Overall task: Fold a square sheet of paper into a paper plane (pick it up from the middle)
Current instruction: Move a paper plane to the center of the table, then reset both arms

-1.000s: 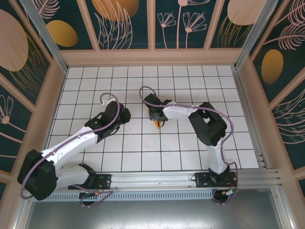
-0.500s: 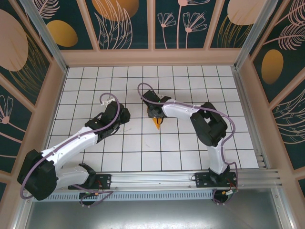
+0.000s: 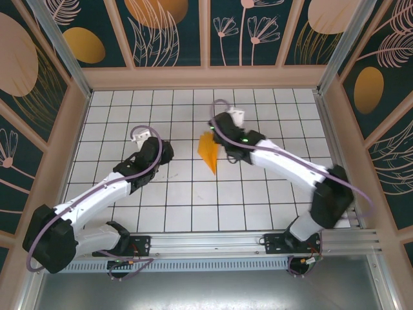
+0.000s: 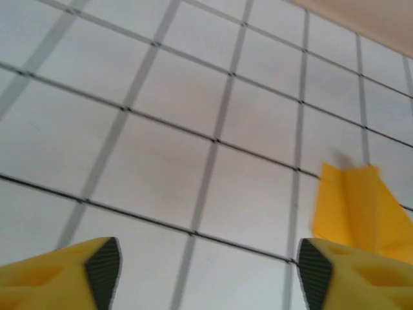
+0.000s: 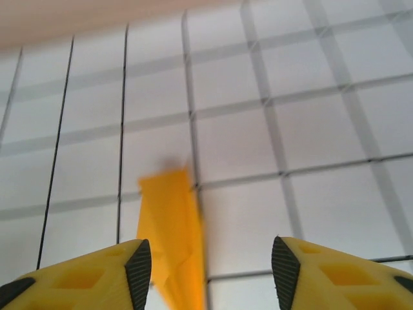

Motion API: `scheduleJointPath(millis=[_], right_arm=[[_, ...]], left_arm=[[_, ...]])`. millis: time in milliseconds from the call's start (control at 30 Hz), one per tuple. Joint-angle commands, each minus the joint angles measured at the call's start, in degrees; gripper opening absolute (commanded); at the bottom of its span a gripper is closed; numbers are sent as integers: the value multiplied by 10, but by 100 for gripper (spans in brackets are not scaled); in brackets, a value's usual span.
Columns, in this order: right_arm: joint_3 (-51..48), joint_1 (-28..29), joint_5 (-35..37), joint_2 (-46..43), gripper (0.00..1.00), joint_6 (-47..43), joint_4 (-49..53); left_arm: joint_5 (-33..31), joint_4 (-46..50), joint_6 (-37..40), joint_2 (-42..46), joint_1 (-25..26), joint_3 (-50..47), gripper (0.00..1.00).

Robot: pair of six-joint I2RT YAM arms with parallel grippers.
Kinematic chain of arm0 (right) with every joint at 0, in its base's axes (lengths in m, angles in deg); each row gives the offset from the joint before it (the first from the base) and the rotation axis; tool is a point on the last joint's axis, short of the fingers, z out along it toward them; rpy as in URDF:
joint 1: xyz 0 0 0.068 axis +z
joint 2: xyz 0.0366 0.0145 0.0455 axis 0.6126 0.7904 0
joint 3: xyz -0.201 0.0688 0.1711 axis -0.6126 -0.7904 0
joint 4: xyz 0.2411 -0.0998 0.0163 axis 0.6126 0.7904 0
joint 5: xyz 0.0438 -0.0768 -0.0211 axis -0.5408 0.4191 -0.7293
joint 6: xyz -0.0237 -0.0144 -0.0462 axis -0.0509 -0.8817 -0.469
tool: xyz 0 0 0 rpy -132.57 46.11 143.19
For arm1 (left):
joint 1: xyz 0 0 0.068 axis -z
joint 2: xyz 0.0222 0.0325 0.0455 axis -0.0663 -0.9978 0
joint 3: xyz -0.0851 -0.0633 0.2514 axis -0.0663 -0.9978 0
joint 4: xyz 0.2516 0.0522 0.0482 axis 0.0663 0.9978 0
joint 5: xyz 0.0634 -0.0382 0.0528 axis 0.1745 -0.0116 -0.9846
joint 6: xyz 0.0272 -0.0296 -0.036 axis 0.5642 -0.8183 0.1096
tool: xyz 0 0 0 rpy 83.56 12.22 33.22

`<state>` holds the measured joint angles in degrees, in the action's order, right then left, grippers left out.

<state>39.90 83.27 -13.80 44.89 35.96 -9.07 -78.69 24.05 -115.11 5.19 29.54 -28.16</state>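
Observation:
The square sheet of paper lies folded into a slim orange-yellow paper plane point(image 3: 208, 153) on the white grid floor, its tip pointing toward the near side. My right gripper point(image 3: 224, 146) hovers just right of it, open. In the right wrist view the plane point(image 5: 171, 226) lies below and beside the left finger point(image 5: 137, 270), and nothing sits between the jaws of the right gripper point(image 5: 211, 266). My left gripper point(image 3: 165, 154) stands about two tiles left of the plane, open and empty. The left wrist view has the left gripper point(image 4: 210, 271) spread wide, with the plane point(image 4: 361, 206) ahead to the right.
Wooden-framed dark wall panels point(image 3: 206, 32) with orange ovals enclose the grid floor point(image 3: 193, 206) on three sides. An aluminium rail point(image 3: 226, 242) with the arm bases runs along the near edge.
The right gripper has opened, let go of the paper and drawn back up and to the right, leaving the plane uncovered on the floor. The left gripper has opened wider in place.

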Motion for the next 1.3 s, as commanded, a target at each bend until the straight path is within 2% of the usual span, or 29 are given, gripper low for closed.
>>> scheduleJointPath(millis=[0,33,100,167,200,267,300,367,400,467,533,567,633,667,700,733,900,933,967,1033,1067,1100,1267], right_arm=[[-101,-77,133,-85,57,-68,-73],[-138,-103,148,-104,57,-86,-101],[-232,-169,147,-144,58,-157,-201],[-293,-226,131,-180,64,-174,-253],[-340,-259,93,-196,68,-199,-306],[-418,-320,16,-207,70,-232,-414],[-441,-341,-14,-208,70,-246,-447],[-482,-368,-63,-198,71,-264,-529],[-497,-381,-86,-186,70,-278,-571],[-507,-396,-107,-158,71,-288,-634],[-512,-415,-153,-130,70,-308,-690],[-519,-423,-167,-113,71,-315,-725],[-532,-437,-196,-89,70,-325,-782],[-542,-444,-215,-78,70,-327,-813],[-553,-449,-232,-67,70,-331,-847],[-561,-452,-245,-56,70,-334,-878],[-597,-458,-305,14,69,-348,-993],[-601,-457,-318,30,69,-356,-1023],[-596,-458,-325,26,69,-358,-997],[-579,-460,-328,30,70,-353,-973],[-571,-467,-323,29,80,-340,-957],[-572,-473,-325,29,98,-337,-959],[-573,-468,-311,30,99,-340,-961]], left_arm=[[-137,-33,34,25,-65,-34,91],[-165,-53,48,27,-84,-45,97],[-223,-94,93,24,-111,-60,99],[-224,-149,138,16,-147,-78,99],[-218,-175,154,11,-163,-89,99],[-246,-235,194,0,-183,-110,99],[-260,-303,236,-10,-188,-135,99],[-230,-435,321,-42,-203,-180,99],[-224,-478,339,-63,-209,-186,99],[-207,-540,348,-109,-220,-190,99],[-166,-649,379,-153,-228,-208,99],[-152,-655,389,-164,-231,-197,99],[-116,-745,413,-183,-239,-215,99],[-95,-732,400,-193,-250,-211,99],[-78,-770,406,-206,-258,-218,99],[-60,-735,396,-195,-261,-213,99],[60,-845,402,-177,-288,-287,99],[69,-893,406,-200,-290,-304,99],[62,-975,412,-227,-291,-320,99],[74,-866,394,-197,-300,-298,99],[71,-886,387,-214,-307,-288,99],[73,-881,385,-207,-307,-293,99],[74,-878,389,-203,-308,-294,99]])
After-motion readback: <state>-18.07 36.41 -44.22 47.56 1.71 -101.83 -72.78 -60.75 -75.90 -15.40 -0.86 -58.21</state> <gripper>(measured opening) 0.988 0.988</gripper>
